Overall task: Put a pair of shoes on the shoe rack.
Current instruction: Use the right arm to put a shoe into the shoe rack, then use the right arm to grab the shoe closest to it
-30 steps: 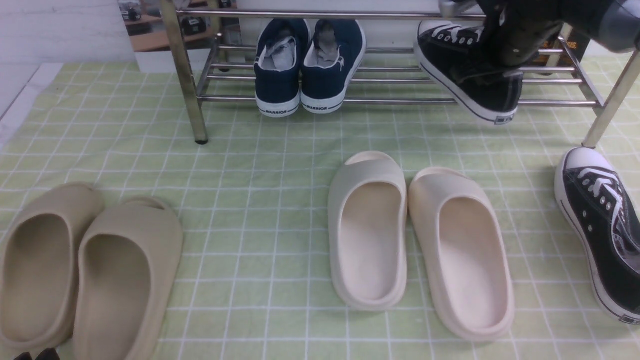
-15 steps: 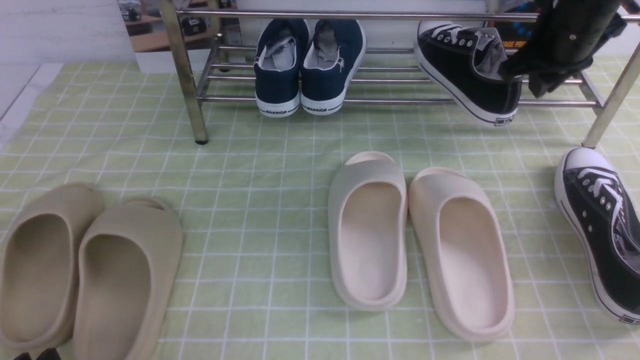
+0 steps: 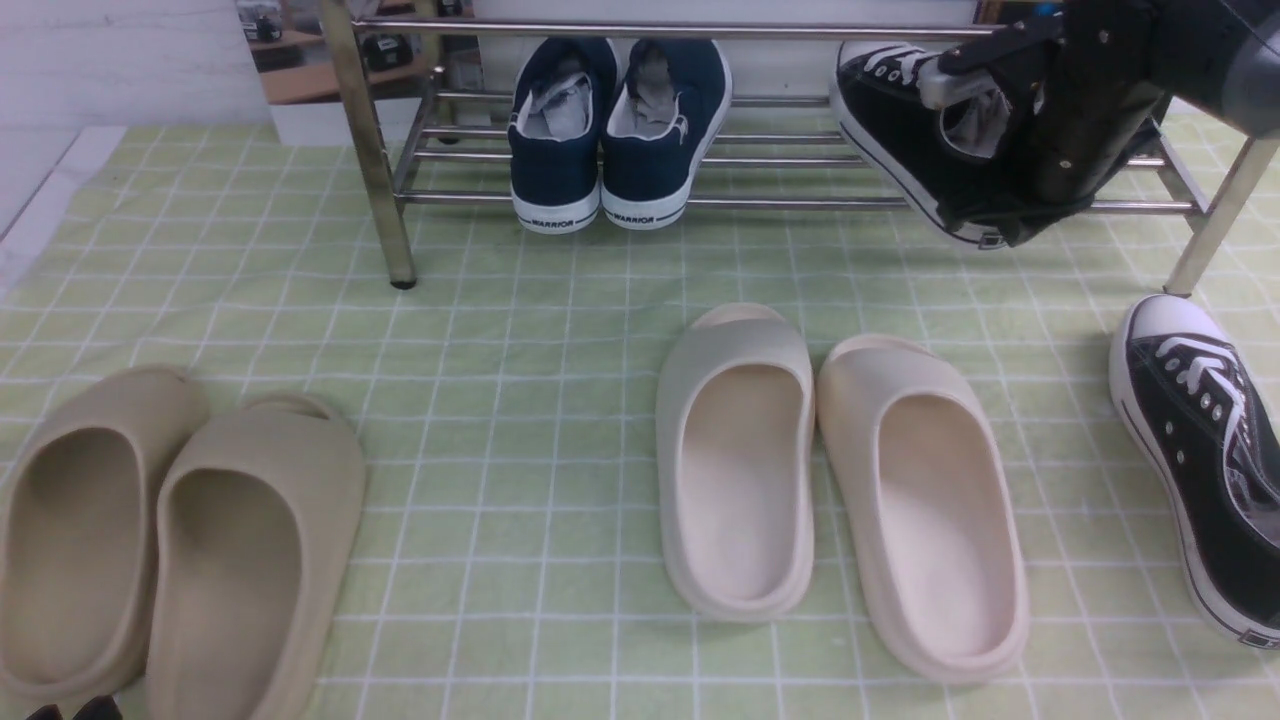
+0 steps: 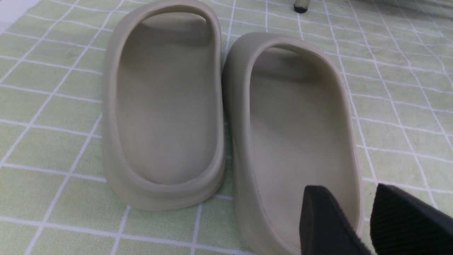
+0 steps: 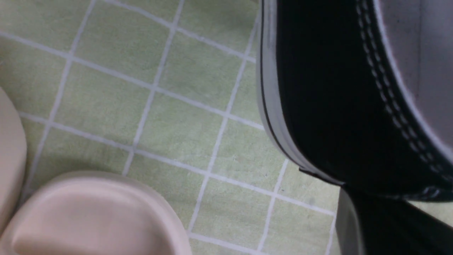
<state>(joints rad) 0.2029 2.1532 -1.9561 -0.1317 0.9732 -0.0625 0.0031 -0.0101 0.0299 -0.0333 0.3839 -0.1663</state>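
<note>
One black sneaker (image 3: 890,120) with white laces lies tilted on the lower bars of the chrome shoe rack (image 3: 800,201), its heel sticking out over the front bar. My right gripper (image 3: 1010,215) hangs in front of that heel, shut with nothing in it. In the right wrist view the dark fingers (image 5: 361,212) sit just below the sneaker's heel (image 5: 318,88). The second black sneaker (image 3: 1200,460) lies on the floor cloth at the right edge. My left gripper (image 4: 348,198) is open over a beige slide (image 4: 293,134), and only its tips (image 3: 75,710) show in the front view.
Two navy sneakers (image 3: 615,130) stand on the rack's left half. A pair of cream slides (image 3: 840,480) lies mid-floor and a beige pair (image 3: 170,540) at front left. The rack's legs (image 3: 370,150) (image 3: 1220,210) stand on the green checked cloth.
My right gripper let go of the racked sneaker, closed empty and came down in front of its heel. The sneaker stayed on the bars. The left arm has not moved.
</note>
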